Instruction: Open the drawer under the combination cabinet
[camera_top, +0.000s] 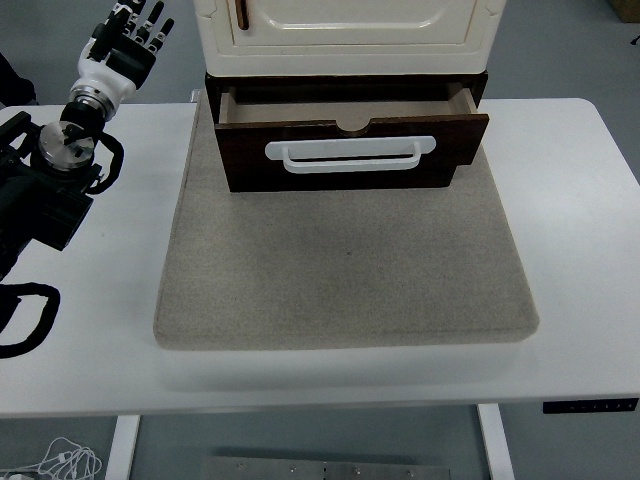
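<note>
Head view: the drawer sat under the cream cabinet, at the far end of a grey mat that lay on the white table. The drawer stood partly pulled out from the cabinet's dark base: a strip of its inside showed behind the front panel, and the panel stood forward of the base, over the mat. Its white handle ran across the front panel, with nothing touching it.

The left hand was up and well to the left of the drawer, near the table's far edge, fingers spread wide and holding nothing. Its black arm lay over the table left of the mat. The right hand was not in view.

Judged from this, the opening was begun but not finished: the drawer was out only a little way, and a further pull on the handle seemed to be what remained.

No brand, label or readable writing showed on the cabinet, drawer, mat or table.
</note>
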